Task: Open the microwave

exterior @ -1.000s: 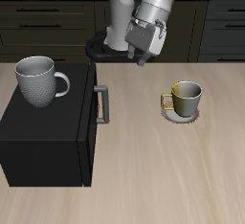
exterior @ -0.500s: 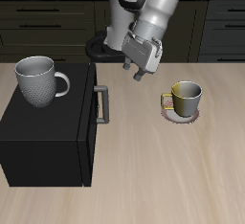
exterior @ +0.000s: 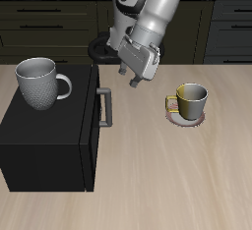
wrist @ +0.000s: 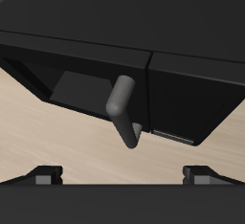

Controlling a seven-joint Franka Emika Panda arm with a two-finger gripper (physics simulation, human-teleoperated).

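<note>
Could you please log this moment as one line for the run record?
phase: approach | gripper: open, empty, above table | microwave: door shut | handle: not grasped

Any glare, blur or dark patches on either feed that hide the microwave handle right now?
Exterior view: sharp, evenly lit, no glare; the grey handle stands out against the matte black microwave. Wrist view: also sharp; the handle reads clearly, though the door window is very dark and the pincer fingertips sit in shade.

**Table layout**

A mug (exterior: 41, 82) stands on the microwave (exterior: 49, 136) (door handle (exterior: 104, 107) facing the open table). Well apart, a second mug (exterior: 191, 99) sits on a coaster (exterior: 186, 118). Cabinets (exterior: 49, 23) stand behind.
</note>
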